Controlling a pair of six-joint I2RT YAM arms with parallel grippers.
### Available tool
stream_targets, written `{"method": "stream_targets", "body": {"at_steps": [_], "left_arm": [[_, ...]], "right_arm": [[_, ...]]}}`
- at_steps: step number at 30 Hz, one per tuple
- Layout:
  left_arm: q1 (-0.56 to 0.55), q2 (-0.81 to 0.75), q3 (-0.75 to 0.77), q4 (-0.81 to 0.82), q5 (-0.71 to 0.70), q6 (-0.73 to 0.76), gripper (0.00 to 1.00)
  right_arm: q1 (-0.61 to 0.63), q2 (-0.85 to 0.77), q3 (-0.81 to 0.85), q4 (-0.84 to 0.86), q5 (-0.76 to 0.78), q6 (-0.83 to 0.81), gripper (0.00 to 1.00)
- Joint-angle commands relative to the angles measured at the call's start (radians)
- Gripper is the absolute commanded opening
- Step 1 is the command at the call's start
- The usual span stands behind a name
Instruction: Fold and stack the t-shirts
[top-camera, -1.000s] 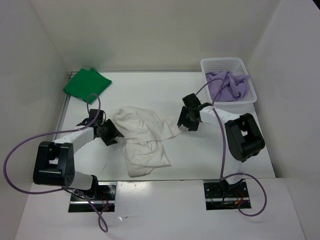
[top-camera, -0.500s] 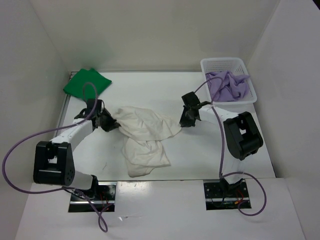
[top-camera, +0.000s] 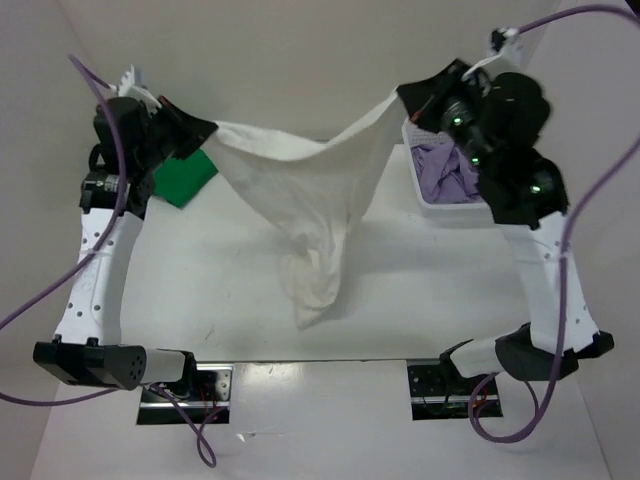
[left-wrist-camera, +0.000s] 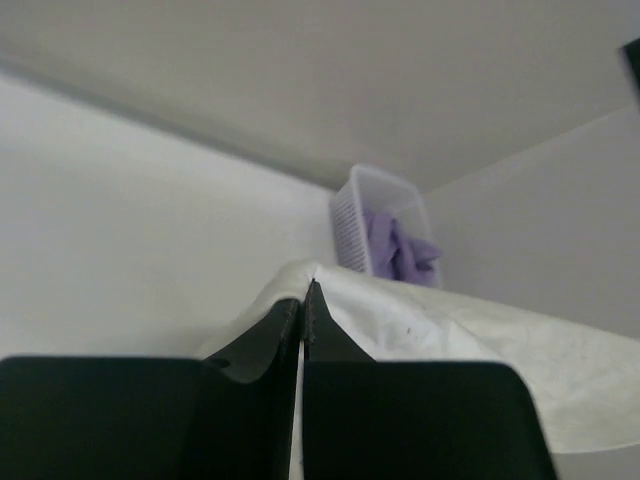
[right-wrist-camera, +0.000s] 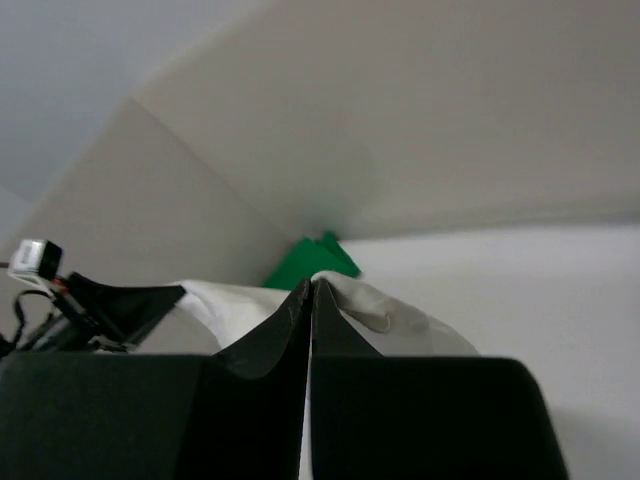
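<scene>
The cream-white t-shirt (top-camera: 305, 190) hangs high above the table, stretched between both arms, its lower part drooping to a point near the table. My left gripper (top-camera: 205, 130) is shut on its left edge and my right gripper (top-camera: 402, 98) is shut on its right edge. In the left wrist view the left gripper (left-wrist-camera: 303, 290) pinches the white cloth (left-wrist-camera: 480, 330). The right wrist view shows the right gripper (right-wrist-camera: 310, 290) pinching the same cloth (right-wrist-camera: 390, 315). A folded green t-shirt (top-camera: 185, 178) lies at the back left, partly behind the left arm. The lavender t-shirt (top-camera: 450, 175) lies crumpled in the basket.
The white mesh basket (top-camera: 428, 195) stands at the back right, partly hidden by the right arm; the left wrist view shows the basket (left-wrist-camera: 352, 215) too. White walls (top-camera: 300, 60) close the table (top-camera: 210, 290) at the back and on both sides.
Both grippers shut on the white t-shirt's edges on the table, then rose and spread apart, lifting the shirt off the table into the air.
</scene>
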Motion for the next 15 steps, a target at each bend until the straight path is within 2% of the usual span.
{"method": "stream_targets", "body": {"at_steps": [1, 4, 7, 12, 15], "left_arm": [[0.002, -0.043, 0.203, -0.054, -0.014, 0.045, 0.0], [0.002, -0.069, 0.36, -0.097, -0.074, 0.08, 0.0], [0.002, -0.078, 0.481, -0.119, -0.112, 0.106, 0.0], [0.002, -0.078, 0.622, -0.129, -0.196, 0.145, 0.0], [0.002, -0.078, 0.66, -0.117, -0.206, 0.145, 0.0]], "right_arm": [[-0.005, -0.021, 0.26, -0.027, 0.0, -0.049, 0.0], [-0.005, 0.007, 0.446, -0.027, -0.048, -0.049, 0.0], [-0.005, 0.028, 0.564, -0.018, -0.094, -0.039, 0.0], [-0.005, 0.059, 0.611, 0.034, -0.251, 0.037, 0.0], [-0.005, 0.08, 0.628, 0.044, -0.266, 0.048, 0.0]]}}
